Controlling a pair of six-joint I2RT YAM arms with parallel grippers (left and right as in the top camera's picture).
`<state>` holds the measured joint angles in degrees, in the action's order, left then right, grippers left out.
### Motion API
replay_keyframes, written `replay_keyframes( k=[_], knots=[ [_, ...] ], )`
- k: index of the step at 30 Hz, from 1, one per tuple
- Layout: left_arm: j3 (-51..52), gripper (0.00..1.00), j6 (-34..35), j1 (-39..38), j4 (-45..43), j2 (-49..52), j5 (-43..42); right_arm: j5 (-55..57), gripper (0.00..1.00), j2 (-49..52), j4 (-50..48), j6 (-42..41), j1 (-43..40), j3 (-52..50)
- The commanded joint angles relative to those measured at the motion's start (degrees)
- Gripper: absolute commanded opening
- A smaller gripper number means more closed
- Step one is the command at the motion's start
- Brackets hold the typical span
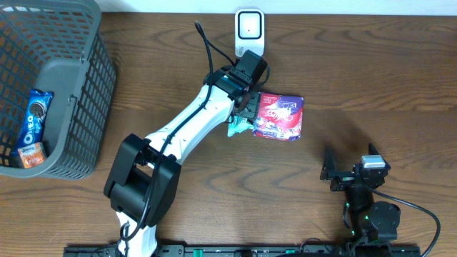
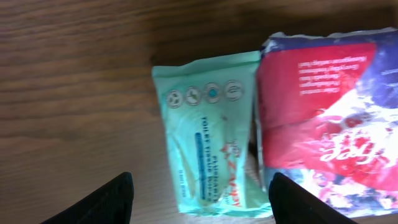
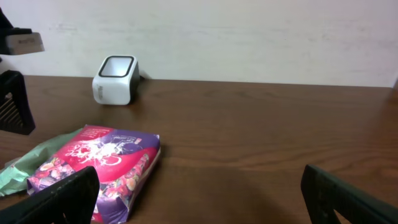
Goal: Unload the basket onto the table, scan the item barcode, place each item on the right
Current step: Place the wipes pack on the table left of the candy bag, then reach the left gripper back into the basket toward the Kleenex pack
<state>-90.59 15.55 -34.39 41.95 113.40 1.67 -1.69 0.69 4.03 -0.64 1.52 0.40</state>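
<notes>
A mint-green tissue packet [image 2: 208, 143] lies flat on the wooden table, its right edge against a red and purple candy bag [image 2: 329, 124]. My left gripper [image 2: 200, 182] hovers over the green packet, open, with both dark fingers clear of it. In the overhead view the left gripper [image 1: 246, 107] sits over the green packet [image 1: 238, 128], just left of the candy bag [image 1: 280, 117]. The white barcode scanner [image 1: 249, 30] stands at the table's far edge. My right gripper [image 3: 200, 186] is open and empty at the near right, facing the candy bag [image 3: 99, 165] and scanner [image 3: 114, 80].
A grey mesh basket [image 1: 78, 86] stands at the far left and holds a blue Oreo pack [image 1: 36, 111] and a small orange pack [image 1: 31, 153]. The left arm stretches diagonally across the middle of the table. A cable runs near the scanner.
</notes>
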Motion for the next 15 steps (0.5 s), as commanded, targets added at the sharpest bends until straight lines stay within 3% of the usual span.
replay_keyframes(
  k=[1,7,15],
  knots=[
    [-1.29,0.70,-1.79,0.63,0.33,-4.96,2.69,0.09,0.99,-0.31,0.24,-0.57,0.02,-0.09],
    [-1.44,0.69,-1.81,5.18,-0.68,-15.34,2.73,0.09,0.99,-0.31,0.24,-0.57,0.02,-0.09],
    [-1.44,0.69,-1.55,24.30,-1.22,-29.77,5.49,0.09,0.99,-0.31,0.24,-0.57,0.02,-0.09]
  ],
)
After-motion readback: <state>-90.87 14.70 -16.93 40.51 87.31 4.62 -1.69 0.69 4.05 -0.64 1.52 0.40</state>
